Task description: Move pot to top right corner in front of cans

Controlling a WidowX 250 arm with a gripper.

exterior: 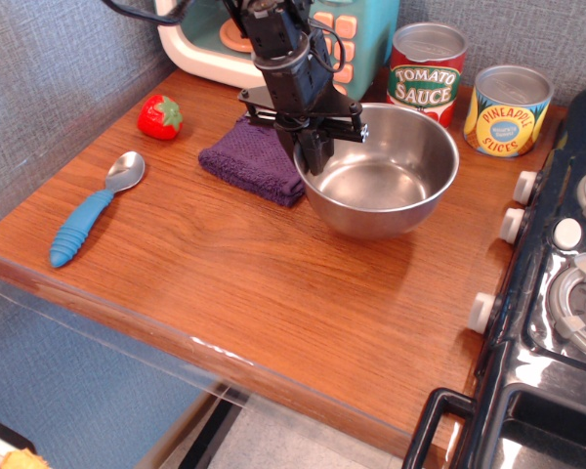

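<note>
Where the worktop (pixel 273 293) meets the camera, its brown wood-grain edge runs on a slant, with blue floor showing below it and a grey textured wall behind and to the left. At the near right stands a black toy stove (pixel 557 322) with white knobs along its side (its burners are only partly in frame). On the near left of the wood lies a spoon (pixel 90 211) with a blue ribbed handle and a silver bowl, well apart from everything else. Farther back sits a red strawberry (pixel 160 116) near the wall, and a folded purple cloth (pixel 251 161) lies just beside the pot (pixel 381 176) on its left. That shiny steel pot is in the right rear part of the wood, in front of the cans; whether its base touches the surface cannot be told. The black gripper (pixel 314 154) reaches down from above, closed narrowly on the pot's left rim, one finger inside the bowl. Behind the pot stand the red tomato sauce can (pixel 425 83) and, to its right, the yellow-and-blue pineapple can (pixel 508 110), both upright and near the wall. A teal toy microwave (pixel 356 39) with pink buttons sits at the back, partly hidden by the arm.
</note>
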